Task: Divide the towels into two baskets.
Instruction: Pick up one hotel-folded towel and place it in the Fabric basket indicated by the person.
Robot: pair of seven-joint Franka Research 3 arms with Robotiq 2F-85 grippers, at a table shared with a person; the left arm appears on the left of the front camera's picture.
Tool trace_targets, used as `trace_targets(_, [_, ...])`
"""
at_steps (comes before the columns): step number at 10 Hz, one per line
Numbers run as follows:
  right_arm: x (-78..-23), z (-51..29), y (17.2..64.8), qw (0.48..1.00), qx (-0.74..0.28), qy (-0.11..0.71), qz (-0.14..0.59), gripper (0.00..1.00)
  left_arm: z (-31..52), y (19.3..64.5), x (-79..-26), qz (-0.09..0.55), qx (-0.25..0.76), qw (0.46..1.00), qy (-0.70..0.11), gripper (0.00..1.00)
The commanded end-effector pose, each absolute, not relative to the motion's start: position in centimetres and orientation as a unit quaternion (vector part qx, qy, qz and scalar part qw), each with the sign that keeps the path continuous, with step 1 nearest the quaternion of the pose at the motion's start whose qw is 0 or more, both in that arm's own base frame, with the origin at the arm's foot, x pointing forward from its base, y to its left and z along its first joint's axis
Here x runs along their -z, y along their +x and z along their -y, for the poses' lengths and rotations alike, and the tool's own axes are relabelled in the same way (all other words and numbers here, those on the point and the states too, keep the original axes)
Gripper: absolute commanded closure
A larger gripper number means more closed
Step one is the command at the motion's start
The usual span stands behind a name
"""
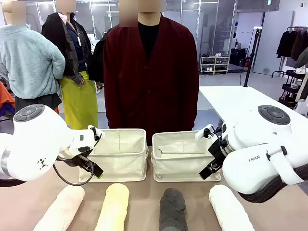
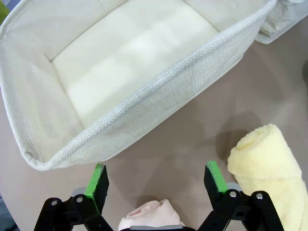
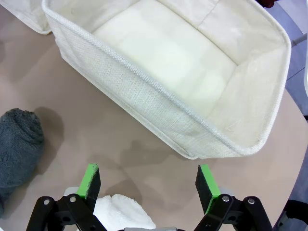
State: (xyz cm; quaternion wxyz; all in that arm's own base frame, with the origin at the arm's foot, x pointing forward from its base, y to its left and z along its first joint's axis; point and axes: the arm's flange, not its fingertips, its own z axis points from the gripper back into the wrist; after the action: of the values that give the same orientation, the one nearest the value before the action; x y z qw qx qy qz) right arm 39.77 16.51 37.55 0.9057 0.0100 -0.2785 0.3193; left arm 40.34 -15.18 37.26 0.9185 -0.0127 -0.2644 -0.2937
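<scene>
The front view sits on the robot's side between the arms and faces across the table (image 1: pixel 144 190) toward the person (image 1: pixel 151 72) at the far edge. It is wide enough to take in the left basket (image 1: pixel 118 166) and the right basket (image 1: pixel 185 168). The left wrist view looks steeply down, close over the left basket (image 2: pixel 144 103), past the left gripper (image 2: pixel 156 174). The right wrist view does likewise over the right basket (image 3: pixel 144 106), past the right gripper (image 3: pixel 148 175). Each wrist view also catches a corner of the other basket.

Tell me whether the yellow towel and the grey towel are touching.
Apart. The front view shows a strip of bare table between the yellow towel and the grey towel.
</scene>
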Motion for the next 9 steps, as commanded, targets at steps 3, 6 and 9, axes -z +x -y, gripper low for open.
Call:
trace_targets(3, [-41.6, -14.4, 41.3, 0.911, -0.309, 0.106, 0.252, 0.0, 11.7, 40.8, -41.2, 0.212, 0.28, 0.93, -0.109, 0.0])
trace_targets(6, [-42.9, -11.1, 42.0, 0.896, -0.3, 0.264, 0.194, 0.0, 6.4, 41.2, -43.2, 0.134, 0.284, 0.908, -0.276, 0.0])
trace_targets(9, [-44.0, -5.1, 42.1, 0.845, -0.243, 0.457, 0.137, 0.0, -0.8, 41.6, -43.6, 0.092, 0.269, 0.829, -0.482, 0.0])
